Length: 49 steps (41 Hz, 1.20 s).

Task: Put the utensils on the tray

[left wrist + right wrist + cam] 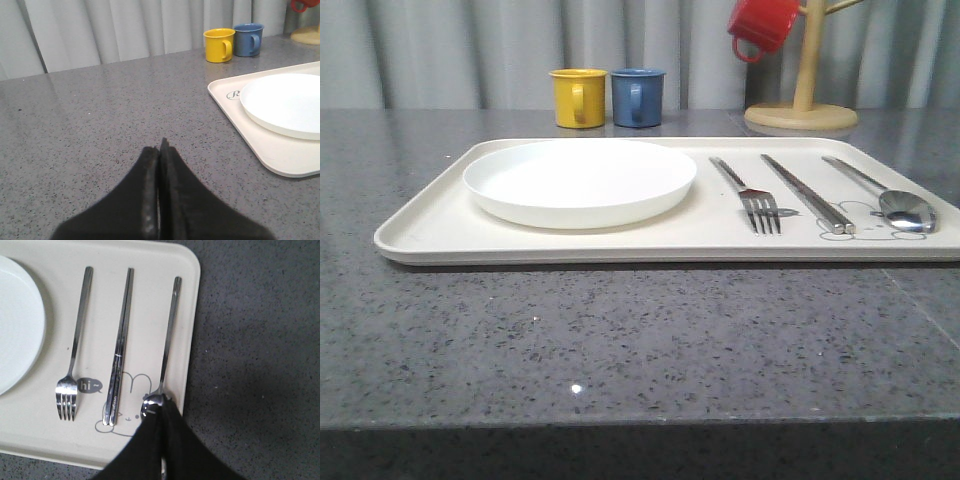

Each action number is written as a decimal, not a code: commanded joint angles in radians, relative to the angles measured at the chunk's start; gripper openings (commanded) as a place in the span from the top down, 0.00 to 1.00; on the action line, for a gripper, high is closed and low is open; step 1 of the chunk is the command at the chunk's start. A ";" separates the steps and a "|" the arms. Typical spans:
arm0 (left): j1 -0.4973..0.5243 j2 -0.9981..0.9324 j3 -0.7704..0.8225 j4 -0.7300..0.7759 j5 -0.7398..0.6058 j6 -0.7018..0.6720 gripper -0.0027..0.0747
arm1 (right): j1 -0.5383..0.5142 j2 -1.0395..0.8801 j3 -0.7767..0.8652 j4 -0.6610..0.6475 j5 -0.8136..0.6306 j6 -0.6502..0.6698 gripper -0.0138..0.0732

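From the front view I find every utensil already lying on the tray (420, 235): the plate (580, 182) on its left half, and to the right of it, in order, the fork (752, 195), the chopsticks (808, 194) and the spoon (890, 198), all three with their long axes running roughly parallel, from the far rim toward the near rim, working ends nearest me. The relation that matters for the next move is at the spoon. In the right wrist view my right gripper (161, 412) is held clear of the spoon, overlapping its bowl (153, 402) only in the line of sight, its fingers pressed together with no gap I can make out; the bowl is partly hidden behind the fingertips, but the tips do not touch the metal, and nothing appears clamped between them. The spoon's handle runs straight away from the gripper, close along the tray's right-hand rim (192, 330), with the chopsticks (120, 345) just beside it and the fork (75, 340) beyond those. My left gripper (160, 150) is likewise closed and empty, hovering over bare counter (100, 115) well to the left of the tray (235, 112), with the plate (285, 102) off to its right. I judge the placing complete; the right arm is the nearer one, and it is already clear of the bowl and needs no lift away from it.
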 commanded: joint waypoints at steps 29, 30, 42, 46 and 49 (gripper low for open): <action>0.003 0.011 -0.025 -0.001 -0.083 -0.009 0.99 | -0.002 -0.935 0.938 -0.068 -0.697 -0.025 0.92; 0.003 0.011 -0.025 -0.001 -0.083 -0.009 0.99 | -0.002 -0.974 0.959 -0.068 -0.696 -0.025 0.92; 0.003 0.011 -0.025 -0.001 -0.083 -0.009 0.99 | -0.002 -1.239 1.034 -0.067 -0.704 -0.025 0.92; 0.003 0.011 -0.025 -0.001 -0.083 -0.009 0.99 | -0.002 -1.243 1.034 -0.064 -0.702 -0.025 0.92; 0.003 0.011 -0.025 -0.001 -0.083 -0.009 0.99 | -0.002 -1.243 1.034 -0.058 -0.696 -0.025 0.92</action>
